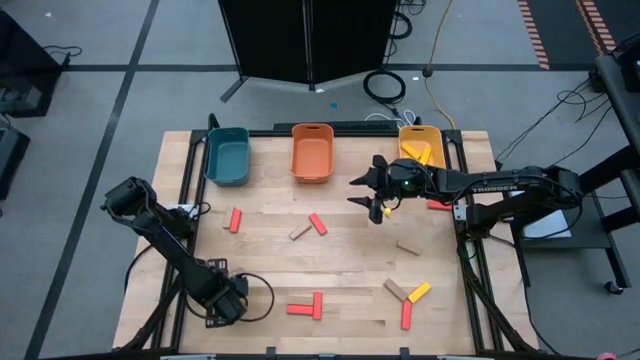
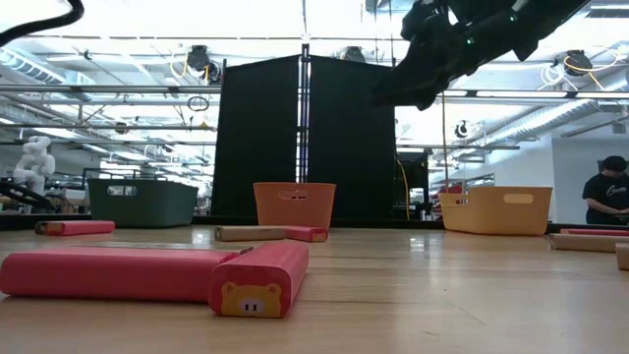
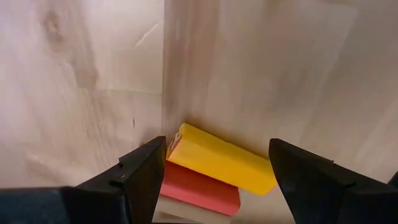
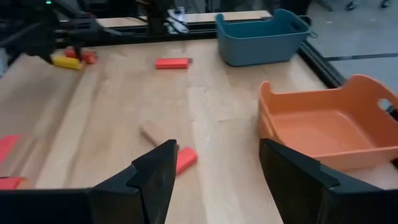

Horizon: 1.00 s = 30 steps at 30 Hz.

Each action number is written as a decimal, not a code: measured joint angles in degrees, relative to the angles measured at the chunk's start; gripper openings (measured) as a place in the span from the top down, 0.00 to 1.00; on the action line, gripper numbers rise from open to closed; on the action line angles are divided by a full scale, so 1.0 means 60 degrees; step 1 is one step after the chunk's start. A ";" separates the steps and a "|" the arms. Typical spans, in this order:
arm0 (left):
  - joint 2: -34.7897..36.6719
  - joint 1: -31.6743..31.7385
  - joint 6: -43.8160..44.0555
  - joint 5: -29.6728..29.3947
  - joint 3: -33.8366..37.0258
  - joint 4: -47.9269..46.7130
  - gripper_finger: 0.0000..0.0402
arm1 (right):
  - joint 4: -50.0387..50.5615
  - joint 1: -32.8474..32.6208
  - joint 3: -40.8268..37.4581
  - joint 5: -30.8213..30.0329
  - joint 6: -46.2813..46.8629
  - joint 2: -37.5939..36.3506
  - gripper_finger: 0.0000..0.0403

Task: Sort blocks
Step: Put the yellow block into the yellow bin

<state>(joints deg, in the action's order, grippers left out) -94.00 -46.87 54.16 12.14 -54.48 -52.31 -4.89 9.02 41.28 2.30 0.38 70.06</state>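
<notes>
My left gripper (image 1: 226, 300) is low at the table's near left, open. In the left wrist view its fingers (image 3: 144, 174) stand on either side of a yellow block (image 3: 221, 160) that lies on a red block (image 3: 199, 190), and nothing shows them touching. My right gripper (image 1: 378, 196) is open and empty, high above the table (image 2: 425, 61) in front of the orange bin (image 1: 311, 152) and the yellow bin (image 1: 421, 143). Red, tan and yellow blocks lie flat on the table: red (image 1: 234, 220), tan with red (image 1: 309, 228), tan (image 1: 407, 248), a red pair (image 1: 305, 306), and a tan, yellow and red cluster (image 1: 408, 296).
A teal bin (image 1: 228, 154), the orange bin and the yellow bin stand along the far edge; yellow blocks (image 1: 422, 153) lie in the yellow bin. One red block (image 1: 438, 205) lies by the right arm. Bare wood shows mid-table. A person (image 2: 606, 202) stands in the room beyond.
</notes>
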 joint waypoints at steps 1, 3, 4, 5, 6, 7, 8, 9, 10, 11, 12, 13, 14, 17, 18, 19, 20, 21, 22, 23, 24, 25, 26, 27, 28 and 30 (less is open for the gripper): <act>0.0000 -0.0003 0.0275 -0.0004 0.0000 0.0010 0.31 | -0.0001 -0.0034 0.0000 0.0097 0.0000 0.0000 0.45; 0.0000 -0.0004 0.0900 -0.0010 0.0000 0.0164 0.31 | -0.0003 -0.0097 0.0000 0.0132 -0.0002 0.0000 0.45; 0.0000 -0.0004 0.1361 -0.0023 -0.0004 0.0228 0.31 | -0.0006 -0.0117 0.0000 0.0139 -0.0021 0.0000 0.45; 0.0000 -0.0004 0.1835 -0.0027 -0.0007 0.0208 0.31 | -0.0019 -0.0126 0.0000 0.0144 -0.0071 0.0000 0.45; 0.0000 -0.0010 0.2277 -0.0014 -0.0007 0.0189 0.31 | -0.0040 -0.0140 0.0000 0.0137 -0.0127 0.0000 0.45; 0.0000 -0.0011 0.2729 0.0048 -0.0007 0.0217 0.31 | -0.0065 -0.0147 0.0000 0.0138 -0.0154 0.0000 0.45; 0.0000 -0.0011 0.3200 0.0132 -0.0007 0.0242 0.31 | -0.0084 -0.0146 0.0000 0.0136 -0.0160 0.0000 0.45; 0.0000 -0.0011 0.3707 0.0238 -0.0007 0.0239 0.31 | -0.0083 -0.0147 0.0000 0.0136 -0.0170 0.0000 0.45; 0.0000 -0.0011 0.4215 0.0343 -0.0007 0.0250 0.31 | -0.0082 -0.0147 0.0000 0.0136 -0.0202 0.0000 0.45; 0.0000 -0.0011 0.4738 0.0453 -0.0007 0.0299 0.31 | -0.0087 -0.0147 0.0000 0.0136 -0.0265 0.0000 0.45; 0.0000 -0.0011 0.5271 0.0531 -0.0007 0.0368 0.31 | -0.0092 -0.0147 0.0000 0.0136 -0.0341 0.0000 0.45; 0.0000 -0.0011 0.5772 0.0600 -0.0007 0.0431 0.31 | -0.0111 -0.0147 0.0000 0.0136 -0.0425 0.0000 0.45; 0.0000 -0.0011 0.6210 0.0642 -0.0007 0.0478 0.31 | -0.0135 -0.0147 0.0000 0.0136 -0.0455 0.0000 0.45; 0.0000 -0.0048 0.7234 0.0645 -0.0007 0.0785 0.31 | -0.0079 -0.0147 0.0000 0.0156 -0.0456 0.0000 0.45; 0.0000 -0.0062 0.7456 0.0648 -0.0007 0.0878 0.31 | -0.0031 -0.0150 0.0000 0.0166 -0.0406 0.0000 0.45; 0.0000 -0.0072 0.7638 0.0648 -0.0007 0.0933 0.31 | 0.0024 -0.0157 0.0000 0.0173 -0.0320 0.0000 0.45; 0.0000 -0.0089 0.7752 0.0648 -0.0007 0.0995 0.31 | 0.0092 -0.0169 0.0000 0.0170 -0.0215 0.0000 0.45; 0.0000 -0.0111 0.7875 0.0648 -0.0007 0.1013 0.31 | 0.0166 -0.0201 0.0000 0.0170 -0.0142 0.0000 0.45; 0.0004 -0.0136 0.7928 0.0649 -0.0007 0.0988 0.31 | 0.0221 -0.0245 0.0000 0.0169 -0.0130 0.0000 0.45; 0.0004 -0.0148 0.7933 0.0651 -0.0007 0.0953 0.31 | 0.0242 -0.0304 0.0000 0.0171 -0.0111 0.0000 0.45; 0.0004 -0.0163 0.7935 0.0654 -0.0007 0.0921 0.31 | 0.0240 -0.0375 0.0000 0.0171 -0.0109 0.0000 0.45; 0.0004 -0.0191 0.8007 0.0670 -0.0007 0.0893 0.31 | 0.0240 -0.0439 0.0000 0.0173 -0.0109 0.0000 0.45; 0.0004 -0.0221 0.8155 0.0678 -0.0004 0.0857 0.31 | 0.0237 -0.0510 0.0000 0.0173 -0.0109 0.0000 0.45; 0.0004 -0.0267 0.8313 0.0674 0.0005 0.0845 0.31 | 0.0237 -0.0581 0.0000 0.0173 -0.0109 0.0000 0.45; 0.0004 -0.0326 0.8466 0.0667 0.0036 0.0882 0.31 | 0.0237 -0.0648 0.0000 0.0173 -0.0102 0.0000 0.45; 0.0004 -0.0480 0.8792 0.0641 0.0102 0.0922 0.31 | 0.0233 -0.0784 0.0000 0.0173 -0.0010 0.0000 0.45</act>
<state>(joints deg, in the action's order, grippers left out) -93.97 -49.75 106.91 15.99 -53.87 -46.78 -3.49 4.32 41.28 3.33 0.32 70.06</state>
